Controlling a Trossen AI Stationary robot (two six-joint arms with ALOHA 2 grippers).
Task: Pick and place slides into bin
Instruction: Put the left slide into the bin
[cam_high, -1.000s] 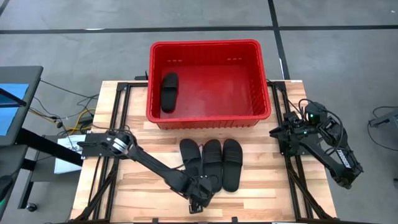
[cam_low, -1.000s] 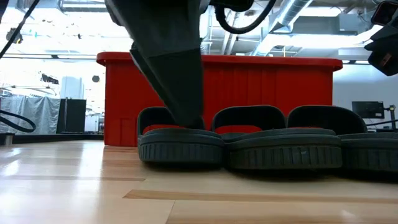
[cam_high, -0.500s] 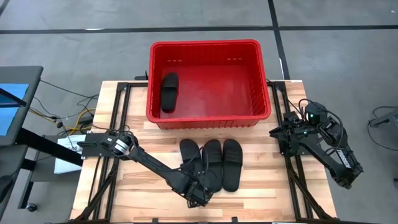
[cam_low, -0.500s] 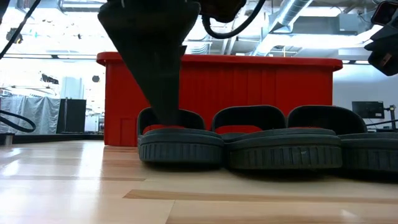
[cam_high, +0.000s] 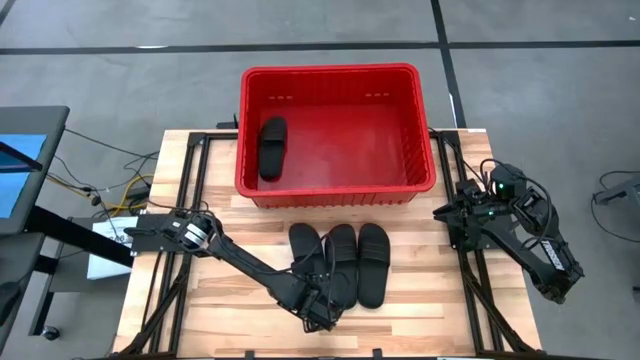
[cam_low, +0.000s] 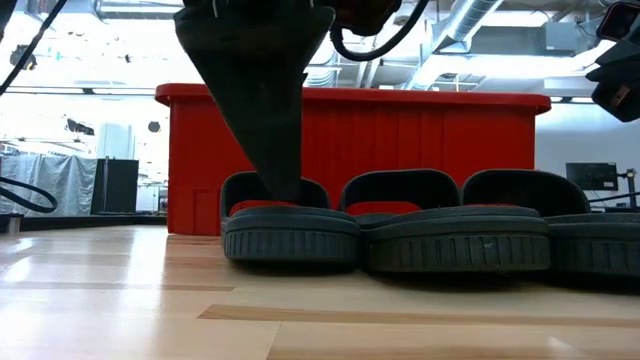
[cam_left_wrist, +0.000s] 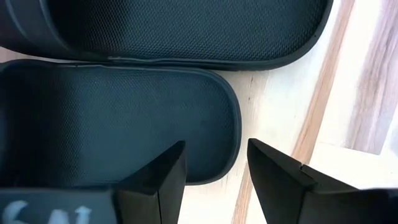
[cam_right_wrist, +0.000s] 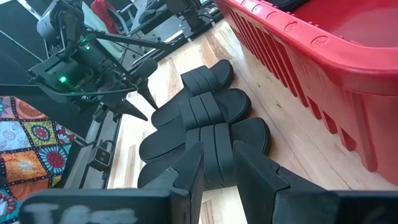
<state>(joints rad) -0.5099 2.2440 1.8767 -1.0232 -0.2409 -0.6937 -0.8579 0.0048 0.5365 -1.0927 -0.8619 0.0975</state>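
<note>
No brand or label can be read on any of the slides or on the bin (cam_high: 338, 190); there is a pale, blurred mark on the body of the left end effector (cam_left_wrist: 214, 177) in its own wrist view, too cut off to make out. That left end effector is down low at the near edge of the table (cam_high: 200, 310), at the heel of the leftmost slide (cam_high: 305, 250) of a row of three. Its two dark fingers (cam_left_wrist: 163, 174) stand apart with a gap between them, one over the slide's rounded heel end and the other over bare wood just beside it, and they grip nothing. The middle slide (cam_high: 341, 255) lies pressed against the leftmost one, and the right slide (cam_high: 373, 262) lies just beside that, all three on the table lengthwise toward the bin, between it and the near edge. In the low view the left arm comes down from above to the strap of the leftmost slide, with the red wall of the bin behind the row. A fourth slide (cam_high: 272, 147) lies inside the bin against its left wall, the floor around it bare red plastic. The right end effector (cam_right_wrist: 217, 163) waits above the right side of the table, well apart from the slides, its fingers slightly parted and empty, looking across at the row and the slotted side of the bin.
</note>
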